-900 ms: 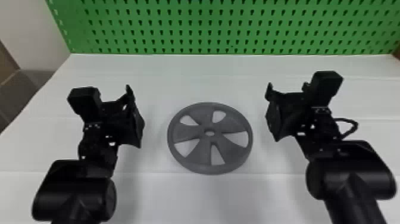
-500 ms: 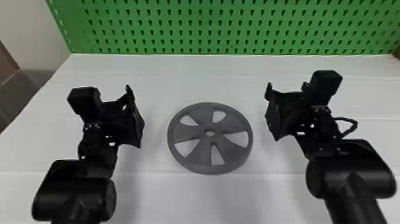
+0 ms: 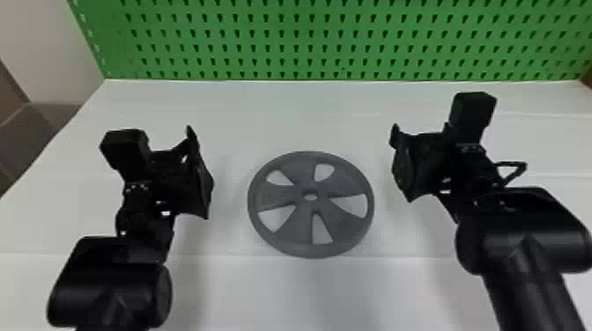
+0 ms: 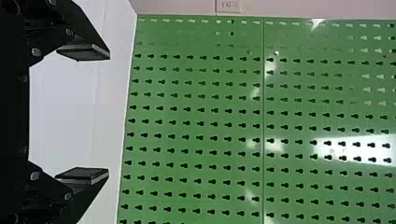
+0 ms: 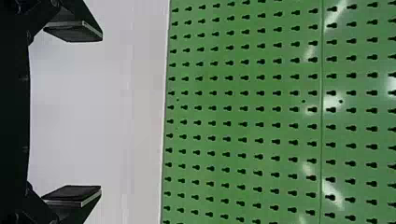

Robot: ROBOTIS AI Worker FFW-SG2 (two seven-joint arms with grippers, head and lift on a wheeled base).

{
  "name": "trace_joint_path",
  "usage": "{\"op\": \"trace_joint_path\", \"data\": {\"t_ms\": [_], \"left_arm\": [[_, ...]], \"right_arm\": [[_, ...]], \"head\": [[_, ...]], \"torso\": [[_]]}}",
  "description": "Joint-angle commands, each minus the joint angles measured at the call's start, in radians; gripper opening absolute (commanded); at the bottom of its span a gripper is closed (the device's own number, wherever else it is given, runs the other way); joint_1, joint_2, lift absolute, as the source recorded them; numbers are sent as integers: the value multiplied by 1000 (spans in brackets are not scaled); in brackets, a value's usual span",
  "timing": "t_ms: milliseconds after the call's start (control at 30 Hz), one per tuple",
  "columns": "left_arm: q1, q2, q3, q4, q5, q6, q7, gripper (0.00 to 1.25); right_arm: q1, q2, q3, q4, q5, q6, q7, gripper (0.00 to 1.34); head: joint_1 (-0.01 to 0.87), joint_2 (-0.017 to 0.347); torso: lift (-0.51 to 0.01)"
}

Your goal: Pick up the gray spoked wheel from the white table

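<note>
The gray spoked wheel (image 3: 339, 227) lies flat on the white table (image 3: 308, 290), midway between the two arms in the head view. Left of it, apart from the wheel, is my left gripper (image 3: 199, 176). On the wheel's right side, also not touching it, is my right gripper (image 3: 401, 165). In the left wrist view my left gripper (image 4: 109, 114) has its fingers spread wide with nothing between them. The right wrist view has my right gripper (image 5: 102, 114) open and holding nothing.
A green pegboard (image 3: 326, 44) stands upright along the table's back edge. Brown objects (image 3: 26, 132) are beyond the table's left edge. Bare table surface surrounds the wheel and extends behind both grippers.
My right gripper and its forearm have shifted very slightly towards the left and back in the head view. The left arm and the wheel look unmoved.
</note>
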Motion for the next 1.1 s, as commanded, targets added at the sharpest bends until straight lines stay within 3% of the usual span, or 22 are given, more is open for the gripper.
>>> {"op": "trace_joint_path", "data": {"t_ms": [0,433,600,1067], "left_arm": [[0,-1,0,0,0,0,0,877],[0,-1,-1,0,-1,2,0,877],[-5,1,-3,0,-6,3,0,877],[-12,2,-6,0,-15,9,0,877]], "right_arm": [[-37,0,4,-27,14,159,0,1195],[-172,-14,39,-66,45,574,0,1200],[-247,-28,56,-29,26,708,0,1200],[-440,-31,56,68,-34,1041,0,1198]], "head": [[782,57],[782,57],[782,57],[782,57]], "torso": [[-97],[-97],[-97],[-97]]}}
